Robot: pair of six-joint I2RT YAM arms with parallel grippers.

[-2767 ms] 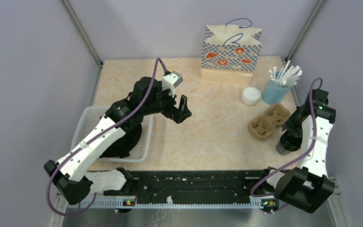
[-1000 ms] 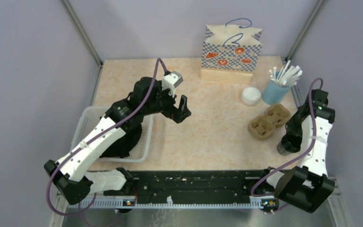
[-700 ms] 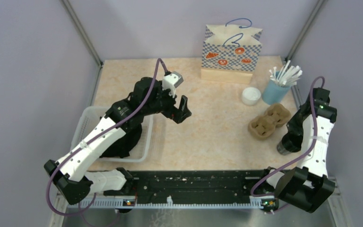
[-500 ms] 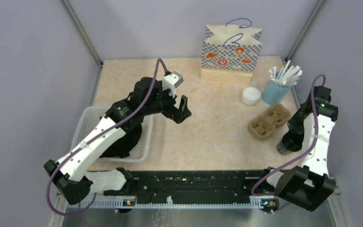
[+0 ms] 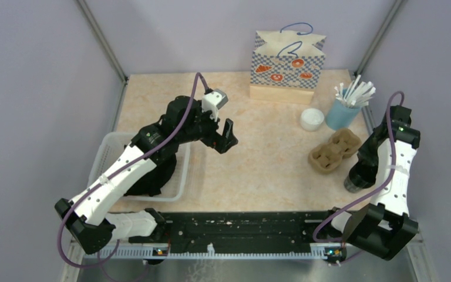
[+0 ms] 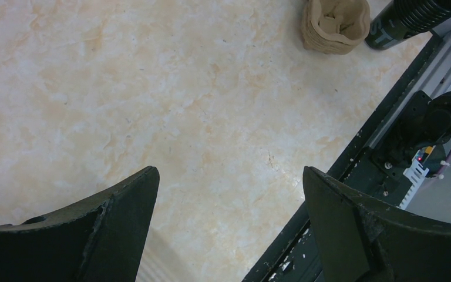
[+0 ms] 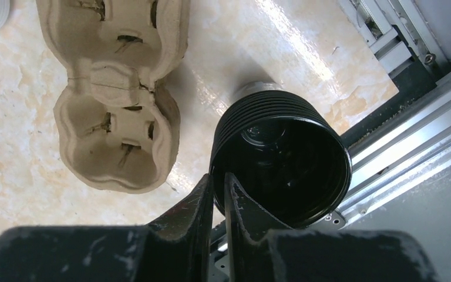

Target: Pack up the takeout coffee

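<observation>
Black ridged lidless cup (image 7: 282, 158) stands at the counter's (image 5: 258, 164) near right edge, beside a brown pulp cup carrier (image 7: 111, 117). Right end effector (image 7: 218, 183) straddles its rim, jaws barely parted; grip unclear. Left end effector (image 6: 229, 173) gapes wide, empty, above mid-counter. Takeout coffee cups show in no view.

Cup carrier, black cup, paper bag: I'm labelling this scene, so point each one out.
cup carrier (image 7: 113, 79), right wrist view, bridge between its wells.
black cup (image 7: 282, 110), right wrist view, ribbed outer wall.
paper bag (image 5: 286, 64), top external view, patterned front.
</observation>
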